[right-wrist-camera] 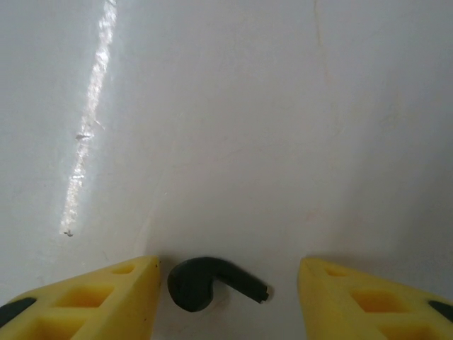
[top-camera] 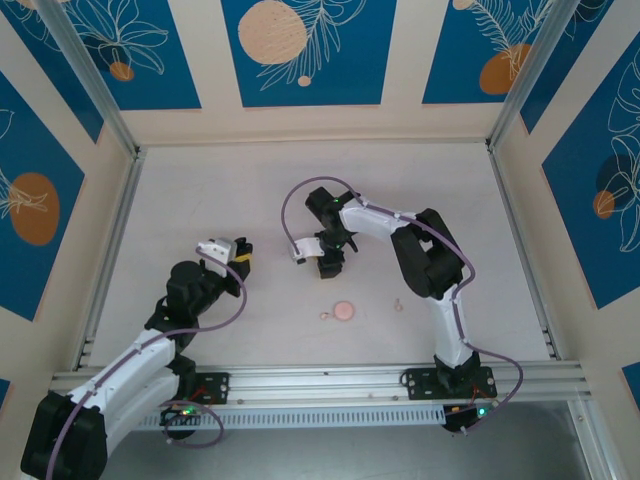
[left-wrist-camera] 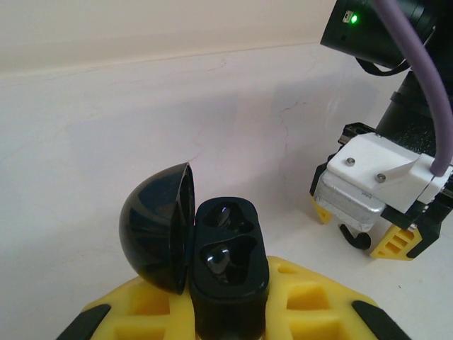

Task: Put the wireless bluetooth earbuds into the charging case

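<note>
My left gripper is shut on the black charging case, which stands upright between the yellow fingers. Its domed lid hangs open to the left. Both sockets show glossy dark shapes, and I cannot tell if a bud sits in them. In the top view this gripper is left of centre. A black earbud lies on the table, stem pointing right, between the fingers of my right gripper, which is open and close to the surface. Neither finger touches the bud.
A pale pink round disc lies on the table in front of the right gripper. Two tiny pale buds lie beside it, one at its left and one to the right. Aluminium rails and patterned walls border the table.
</note>
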